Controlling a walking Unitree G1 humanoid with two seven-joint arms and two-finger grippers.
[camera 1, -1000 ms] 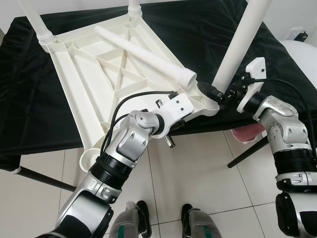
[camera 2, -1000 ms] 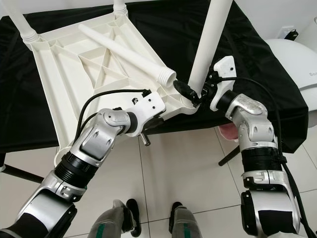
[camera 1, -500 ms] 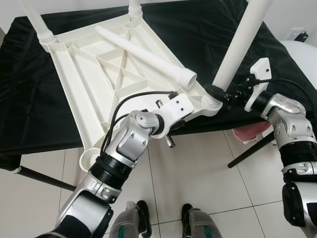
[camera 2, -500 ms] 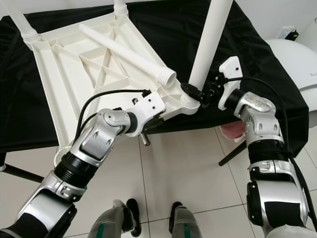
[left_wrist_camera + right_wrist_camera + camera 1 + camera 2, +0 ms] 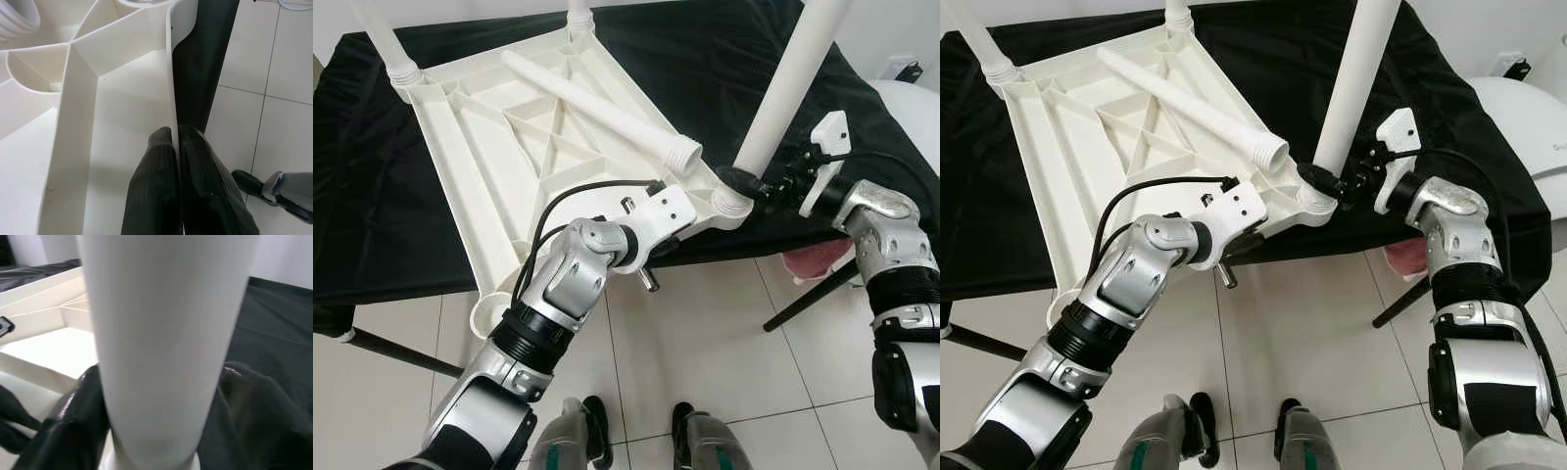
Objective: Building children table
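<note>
**Almost nothing legible**

On the white appliance at the right edge of the right eye view, a few grey letters begin a word, roughly "So", cut off by the frame. The rest cannot be read. The tabletop, the legs, the black cloth and the arms carry no readable markings.
</note>
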